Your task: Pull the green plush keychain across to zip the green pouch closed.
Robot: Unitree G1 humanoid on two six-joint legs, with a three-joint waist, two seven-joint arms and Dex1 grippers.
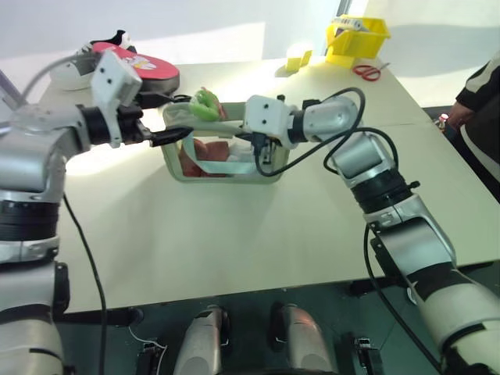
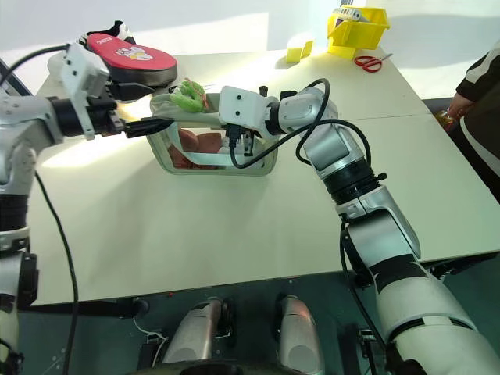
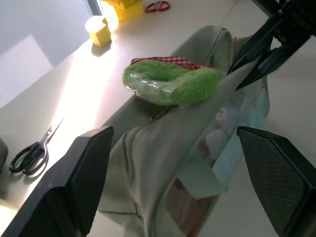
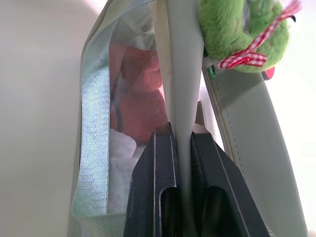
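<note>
The green pouch [image 1: 219, 156] stands near the table's [image 1: 234, 234] centre, a boxy soft case of pale sage fabric with a clear plastic window through which red contents show, and a mint strap [image 4: 94, 118] of woven ribbon running down its face. The right gripper [image 4: 180, 143] is clamped on the pouch's upper fabric edge, at the end of the pouch at 3 o'clock in the head views; the thin grey-green wall passes between its two flat black fingers [image 4: 158, 163], a hold that appears meant to anchor the pouch so that the zip can be drawn against it. The green plush keychain [image 1: 205, 103] lies on the top of the pouch at about 12 o'clock, a fuzzy bright-green ring with a glossy wrapped patch and a red-and-white gingham ribbon [image 4: 247, 52], attached beside the zipper line [image 4: 222, 118]. The left gripper [image 3: 173, 187] hangs just off the pouch's 9 o'clock end with its textured pads [image 3: 276, 168] spread wide and nothing between them, the keychain ahead of them; it is presumably lined up to take the charm. Red-handled scissors [image 1: 367, 70] and a yellow bin [image 1: 358, 37] sit close together at 1 o'clock.
</note>
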